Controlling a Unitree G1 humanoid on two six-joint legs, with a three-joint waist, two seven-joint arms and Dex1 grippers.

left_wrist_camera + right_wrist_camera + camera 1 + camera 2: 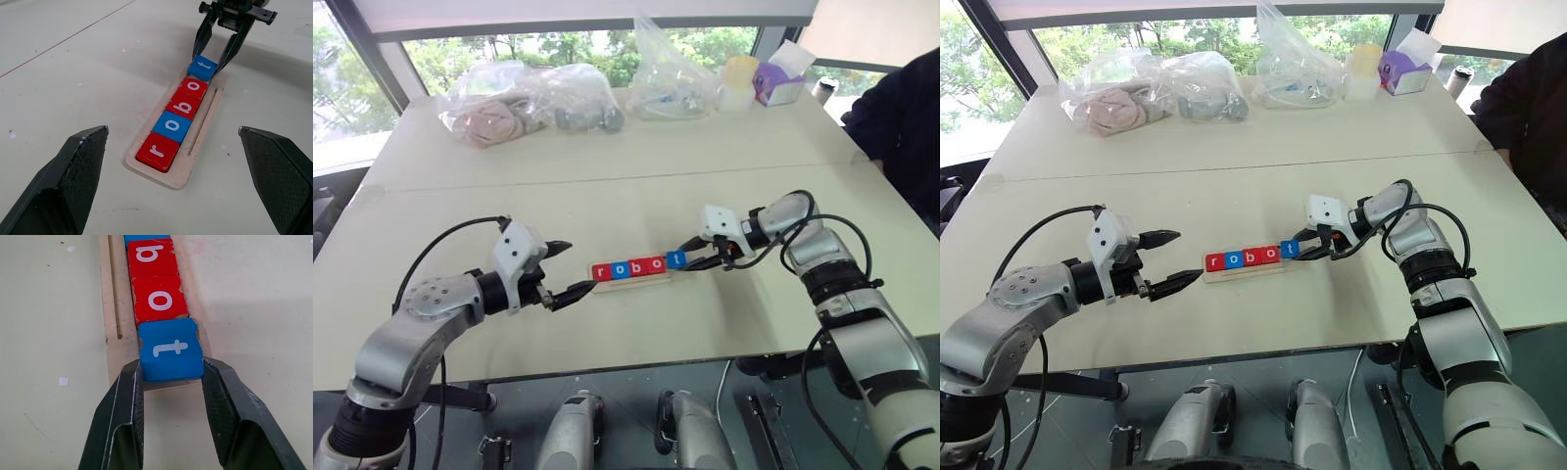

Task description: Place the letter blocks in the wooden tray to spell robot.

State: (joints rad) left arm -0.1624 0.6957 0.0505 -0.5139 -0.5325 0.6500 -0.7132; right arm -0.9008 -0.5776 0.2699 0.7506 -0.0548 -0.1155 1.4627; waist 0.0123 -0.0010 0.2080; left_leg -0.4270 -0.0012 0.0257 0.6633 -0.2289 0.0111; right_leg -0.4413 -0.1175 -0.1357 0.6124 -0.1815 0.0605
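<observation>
Under the right gripper (171, 374), tray (115, 352) end hidden.

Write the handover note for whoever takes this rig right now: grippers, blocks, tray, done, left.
Left gripper: open, empty, hovering off the r end of the wooden tray.
Right gripper: fingers on either side of the blue t block at the tray's other end; they still pinch it.
Letter blocks: red r, blue o, red b, red o in one row in the tray, then the t still raised at its end, reading robot.
Done: the first four blocks are placed in order.
Left: seat the t in the tray, release it, back the right gripper away without nudging the row, check the t sits flat.
</observation>
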